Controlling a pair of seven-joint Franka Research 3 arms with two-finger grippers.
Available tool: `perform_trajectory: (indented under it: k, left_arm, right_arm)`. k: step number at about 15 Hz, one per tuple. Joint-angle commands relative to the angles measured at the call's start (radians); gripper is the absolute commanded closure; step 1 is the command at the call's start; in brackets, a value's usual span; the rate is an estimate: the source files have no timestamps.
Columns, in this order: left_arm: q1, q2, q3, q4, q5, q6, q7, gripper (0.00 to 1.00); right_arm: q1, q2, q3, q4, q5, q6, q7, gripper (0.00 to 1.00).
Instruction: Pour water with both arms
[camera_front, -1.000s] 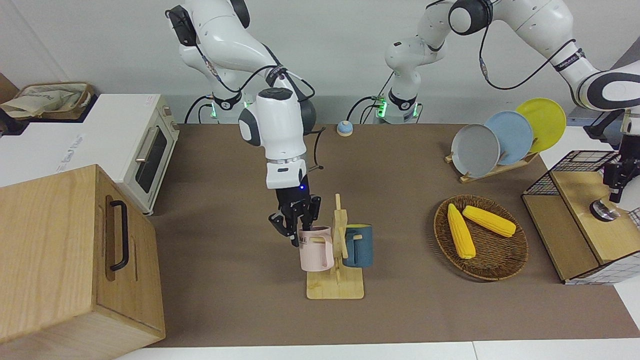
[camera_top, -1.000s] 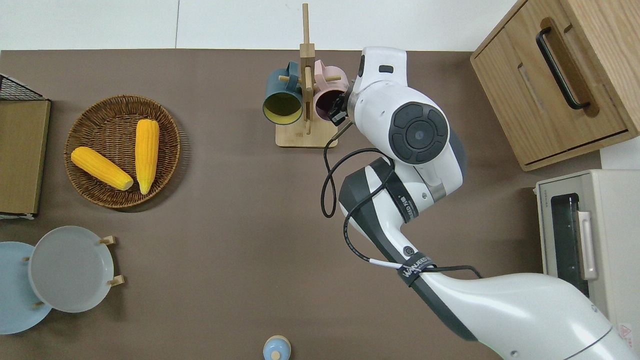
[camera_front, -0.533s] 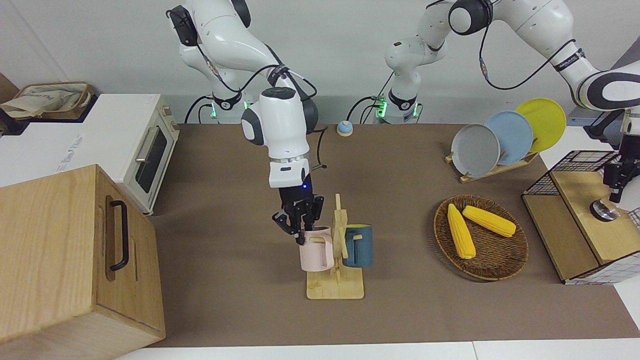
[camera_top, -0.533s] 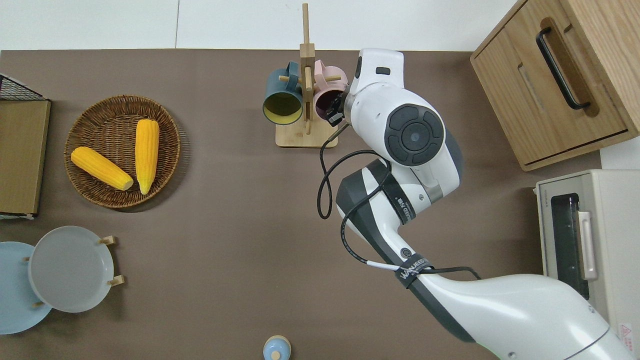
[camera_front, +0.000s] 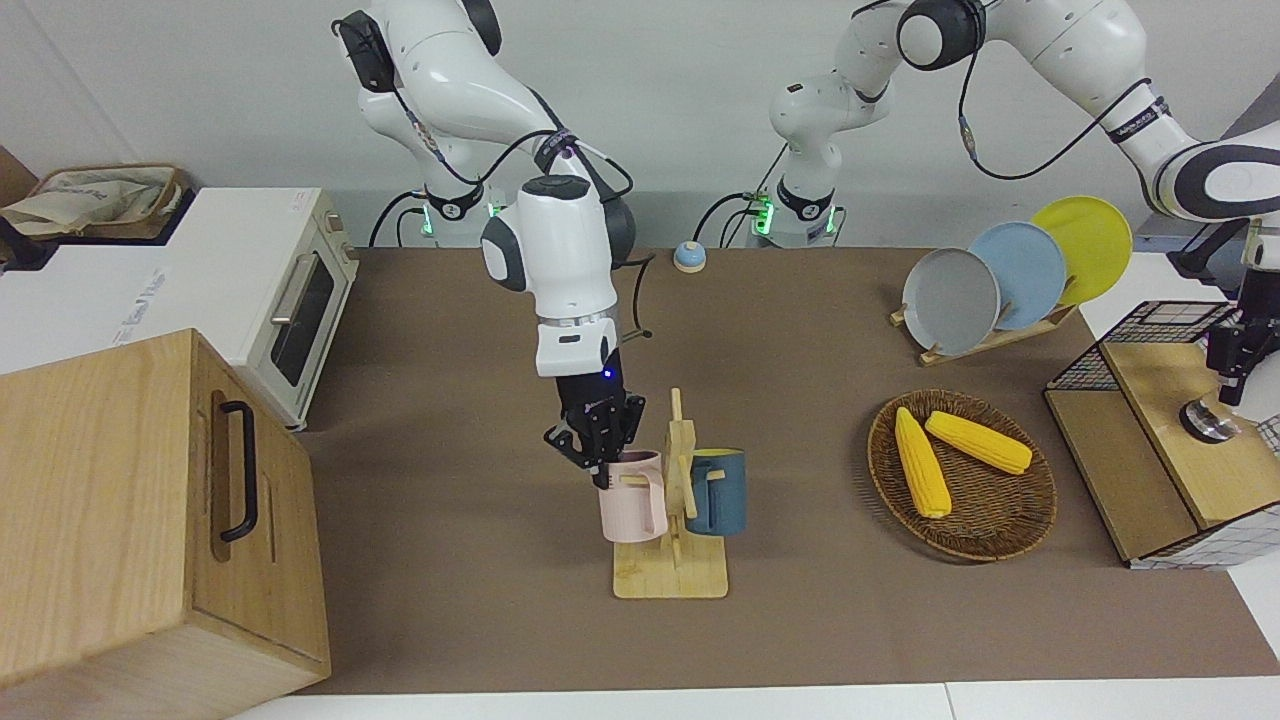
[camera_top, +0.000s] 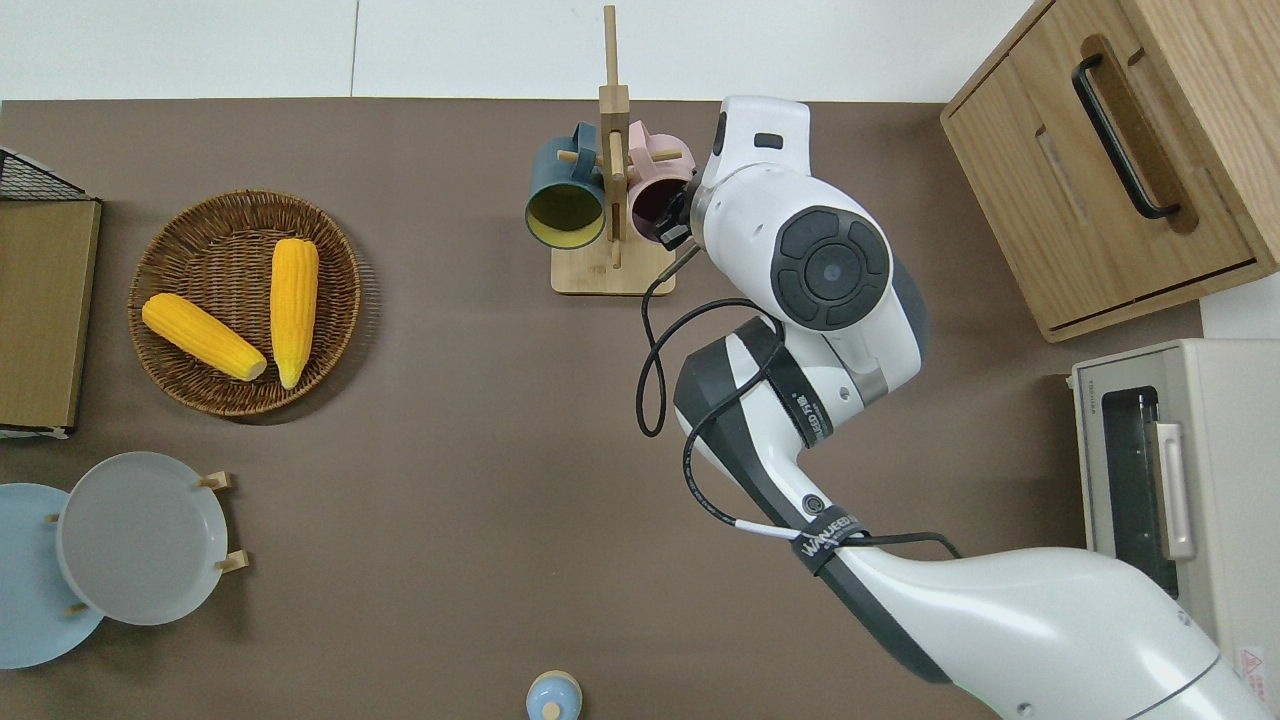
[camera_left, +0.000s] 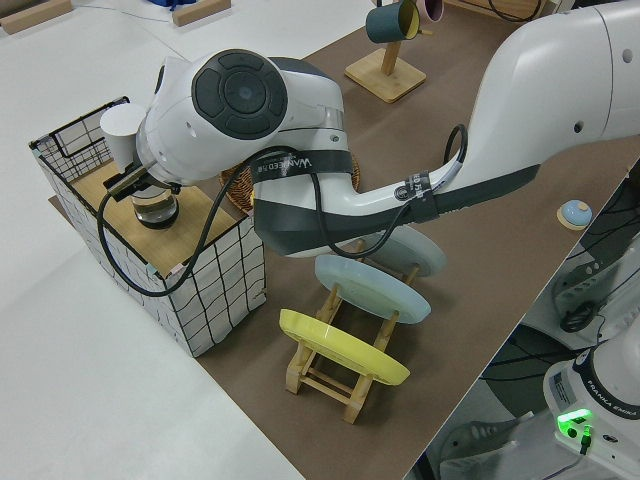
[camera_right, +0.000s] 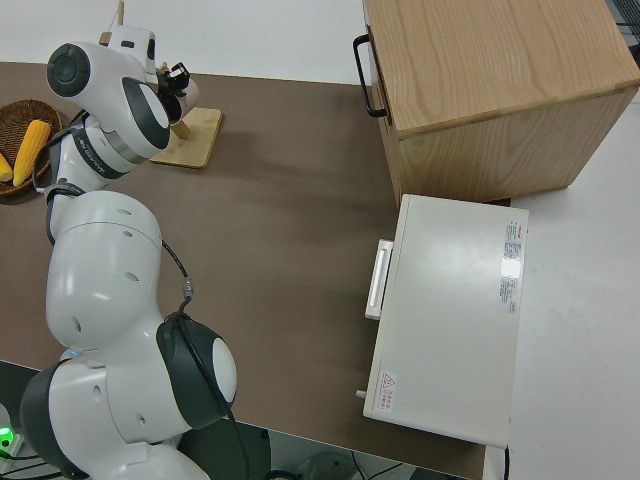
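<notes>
The right gripper's (camera_front: 603, 462) fingers are set at the pink mug's (camera_front: 631, 498) rim, one inside, apparently clamped on it. The mug hangs tipped on its side on the wooden rack (camera_front: 672, 560), directly below the fingers. The right arm is reached out, wrist pointing down. The left gripper (camera_front: 1232, 372) is poised over a glass vessel (camera_front: 1208, 421) on the wire shelf (camera_front: 1170, 420); its fingers cannot be judged.
</notes>
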Motion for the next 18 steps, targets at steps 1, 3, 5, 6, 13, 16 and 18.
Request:
perform_trajectory:
  k: [1,3,5,6,13,16,18]
  left_arm:
    - [0.006,-0.005,-0.004,-0.011,-0.020,0.022,0.016,1.00]
    - [0.008,-0.005,-0.003,-0.011,-0.020,0.022,0.016,1.00]
    - [0.008,-0.005,-0.003,-0.011,-0.019,0.022,0.016,1.00]
    - [0.008,-0.005,-0.003,-0.011,-0.019,0.022,0.016,1.00]
    - [0.009,-0.005,-0.004,-0.011,-0.019,0.022,0.015,1.00]
    - [0.009,-0.005,-0.003,-0.008,-0.019,0.022,0.013,1.00]
    - [0.009,-0.005,-0.003,-0.008,-0.019,0.022,0.013,1.00]
  right_arm:
    - [-0.004,0.015,0.002,0.025,-0.003,-0.011,0.020,0.831]
    - [-0.007,0.015,0.002,0.025,-0.003,-0.011,0.020,0.848]
    - [-0.011,0.015,0.002,0.025,-0.002,-0.011,0.020,0.873]
    - [-0.011,0.015,0.002,0.025,-0.002,-0.011,0.020,0.908]
    - [-0.014,0.015,0.002,0.025,0.000,-0.011,0.021,0.930]
    - [-0.012,0.015,0.002,0.025,0.000,-0.011,0.021,0.930]
    - [-0.011,0.015,0.002,0.025,0.000,-0.013,0.021,0.934]
